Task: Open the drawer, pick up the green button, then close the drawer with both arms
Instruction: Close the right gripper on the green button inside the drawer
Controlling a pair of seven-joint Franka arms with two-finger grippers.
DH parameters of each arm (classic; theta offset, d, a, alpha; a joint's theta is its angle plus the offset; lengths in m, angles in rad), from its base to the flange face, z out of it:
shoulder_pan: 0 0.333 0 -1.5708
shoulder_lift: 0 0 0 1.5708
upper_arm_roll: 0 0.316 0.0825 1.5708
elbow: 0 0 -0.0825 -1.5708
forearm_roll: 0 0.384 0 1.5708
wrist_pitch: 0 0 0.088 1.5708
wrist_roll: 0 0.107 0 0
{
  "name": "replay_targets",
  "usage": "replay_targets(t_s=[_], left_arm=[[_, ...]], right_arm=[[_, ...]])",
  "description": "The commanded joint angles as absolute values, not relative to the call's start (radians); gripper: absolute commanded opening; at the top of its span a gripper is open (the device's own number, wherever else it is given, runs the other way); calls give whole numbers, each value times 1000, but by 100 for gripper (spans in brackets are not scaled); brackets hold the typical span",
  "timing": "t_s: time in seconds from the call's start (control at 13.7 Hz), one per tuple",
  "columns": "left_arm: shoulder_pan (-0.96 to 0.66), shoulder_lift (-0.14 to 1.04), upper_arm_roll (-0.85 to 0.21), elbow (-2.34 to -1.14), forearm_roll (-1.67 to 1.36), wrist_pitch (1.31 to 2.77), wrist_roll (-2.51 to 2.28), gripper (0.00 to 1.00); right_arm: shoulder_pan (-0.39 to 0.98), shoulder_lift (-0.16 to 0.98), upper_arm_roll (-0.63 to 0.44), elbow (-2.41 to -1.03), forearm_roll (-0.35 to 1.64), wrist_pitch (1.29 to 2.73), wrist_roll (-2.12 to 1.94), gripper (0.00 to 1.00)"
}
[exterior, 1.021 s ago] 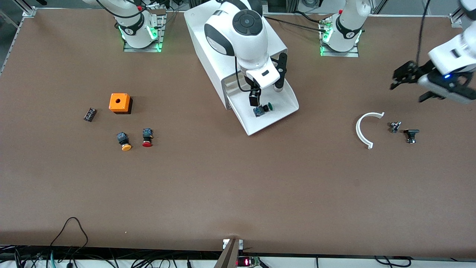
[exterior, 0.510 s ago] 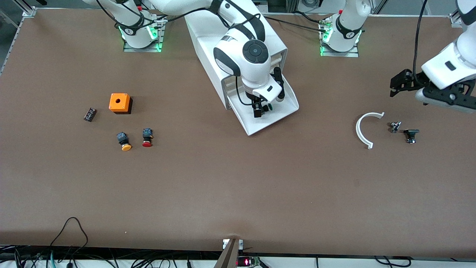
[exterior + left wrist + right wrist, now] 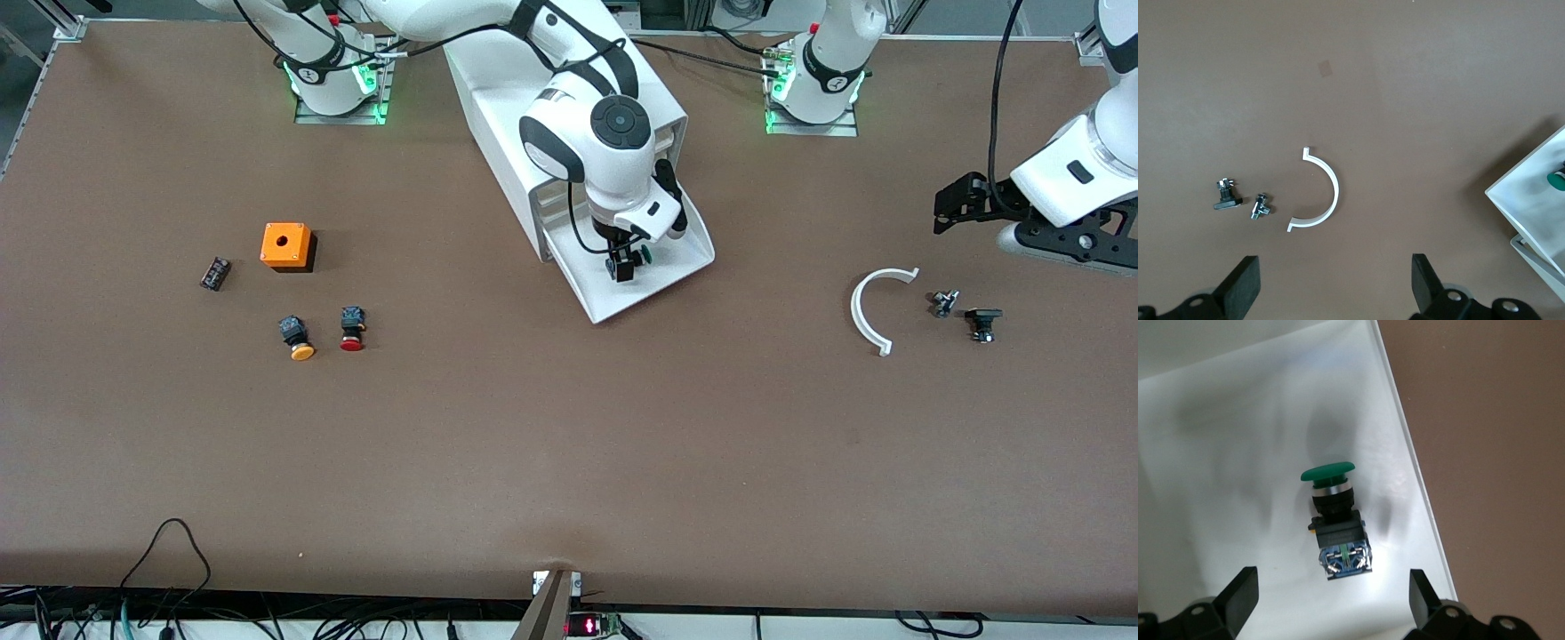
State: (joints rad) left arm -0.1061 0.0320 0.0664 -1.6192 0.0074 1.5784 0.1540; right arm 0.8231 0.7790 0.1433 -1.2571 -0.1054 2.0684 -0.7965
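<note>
Since a second ago the right arm has dropped lower into the pulled-out drawer (image 3: 653, 280), bringing the right gripper (image 3: 625, 264) down over the button (image 3: 1336, 520); the left arm has eased back slightly at its own end of the table. The right gripper's fingers (image 3: 1238, 590) are spread wide with the button lying on its side between them, untouched, its green cap toward the drawer's side wall. The cabinet (image 3: 498, 98) rises just above the open drawer, and the right arm's wrist hides part of its front.

The left gripper (image 3: 1335, 283) hovers with its fingers apart and empty, over bare table near a white curved piece (image 3: 871, 307) and two small black fittings (image 3: 965, 311). Toward the right arm's end lie an orange box (image 3: 285, 245), a yellow-capped button (image 3: 297, 338), a red-capped button (image 3: 352, 328) and a small dark block (image 3: 215, 273).
</note>
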Motion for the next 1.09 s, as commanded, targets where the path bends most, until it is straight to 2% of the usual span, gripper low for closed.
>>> replay_targets(t_s=[0.0, 0.44, 0.58, 0.73, 1.02], left_arm=[[-87, 41, 71, -1594, -25, 1555, 140, 100], [-86, 41, 72, -1591, -54, 1554, 140, 100], [-86, 40, 71, -1591, -54, 1552, 140, 100], [-86, 40, 72, -1591, -54, 1552, 140, 100], [-84, 40, 72, -1589, -54, 1546, 140, 100]], right_arm=[[836, 807, 133, -1244, -120, 2088, -808, 100], [844, 844, 133, -1244, -120, 2144, -798, 100], [848, 854, 133, -1244, -121, 2161, -795, 96], [853, 859, 133, -1244, -126, 2163, -796, 85], [853, 858, 133, -1244, -156, 2180, -795, 53]])
